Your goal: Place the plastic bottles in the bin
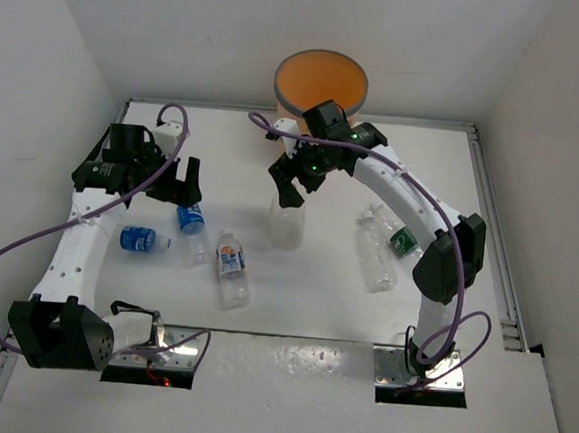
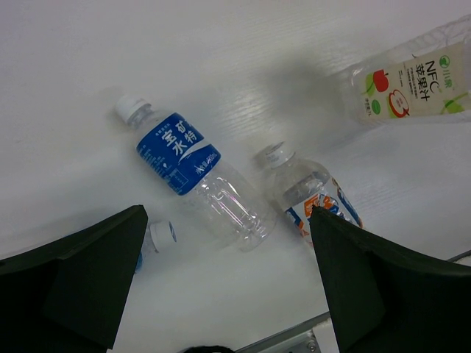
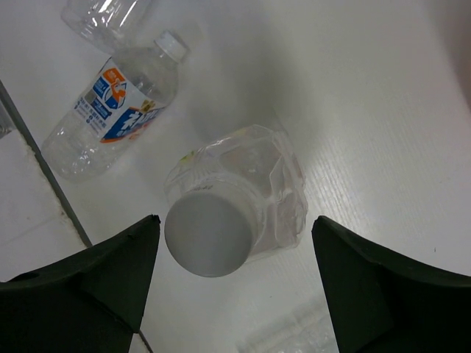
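The orange bin (image 1: pixel 320 82) stands at the table's far edge. My right gripper (image 1: pixel 294 189) hangs open over an upright squarish clear bottle (image 1: pixel 286 223). In the right wrist view its white cap (image 3: pixel 209 233) sits between my open fingers (image 3: pixel 235 218), untouched. My left gripper (image 1: pixel 174 187) is open above a blue-label bottle (image 1: pixel 191 221) that lies on the table, also seen in the left wrist view (image 2: pixel 193 179) just ahead of the gripper (image 2: pixel 228 213). A white-orange bottle (image 1: pixel 230 267) lies beside it (image 2: pixel 315 193). Another blue-label bottle (image 1: pixel 139 238) lies at the left.
A clear bottle (image 1: pixel 377 256) and a green-label bottle (image 1: pixel 400 237) lie under the right arm's forearm. White walls close in the table on the left, far and right sides. A metal rail (image 3: pixel 44 176) runs along the near edge.
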Robot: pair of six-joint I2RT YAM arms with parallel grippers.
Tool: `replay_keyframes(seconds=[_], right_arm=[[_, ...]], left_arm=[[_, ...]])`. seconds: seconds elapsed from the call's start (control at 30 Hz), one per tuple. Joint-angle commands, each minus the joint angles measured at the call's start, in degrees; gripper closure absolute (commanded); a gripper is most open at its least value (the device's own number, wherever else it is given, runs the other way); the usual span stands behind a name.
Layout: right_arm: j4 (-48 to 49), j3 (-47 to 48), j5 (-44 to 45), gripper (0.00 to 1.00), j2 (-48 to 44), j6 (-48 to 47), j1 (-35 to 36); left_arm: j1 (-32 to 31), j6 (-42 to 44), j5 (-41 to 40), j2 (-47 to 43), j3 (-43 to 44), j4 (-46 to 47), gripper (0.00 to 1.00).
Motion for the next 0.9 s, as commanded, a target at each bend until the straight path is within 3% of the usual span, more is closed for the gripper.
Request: replay_keyframes(seconds=[0.0, 0.17, 0.33, 0.63, 0.67, 0.7, 0.87], right_arm=[[2.9, -0.7, 0.8, 0.17, -1.5, -1.0, 0.8], [4.0, -0.7, 1.9, 0.29, -0.9, -1.0, 0.9], [5.2, -1.1, 2.2, 0.31, -1.2, -0.5, 1.5], [4.2, -0.5, 2.3, 0.67, -2.6, -2.7, 1.9], [4.0, -0.1, 2.4, 0.74, -3.8, -2.5, 1.7], [4.0, 1.2, 3.0, 1.0, -4.0, -1.8, 1.3], [0.3, 20.2, 1.9, 1.0, -2.9, 3.8, -3.0]], left_arm=[[0.6, 0.2, 1.4, -0.4, 0.7, 1.8, 0.0], [1.1, 0.2, 1.4, -0.4, 0.7, 1.8, 0.0], [1.1, 0.2, 1.4, -0.4, 0.2, 1.8, 0.0], [1.1, 0.2, 1.4, 0.1, 0.2, 1.8, 0.0], [1.1, 0.2, 1.4, 0.1, 0.2, 2.3, 0.0], [1.1, 0.2, 1.4, 0.1, 0.2, 2.3, 0.0], [1.1, 0.2, 1.4, 0.1, -0.3, 2.3, 0.0]])
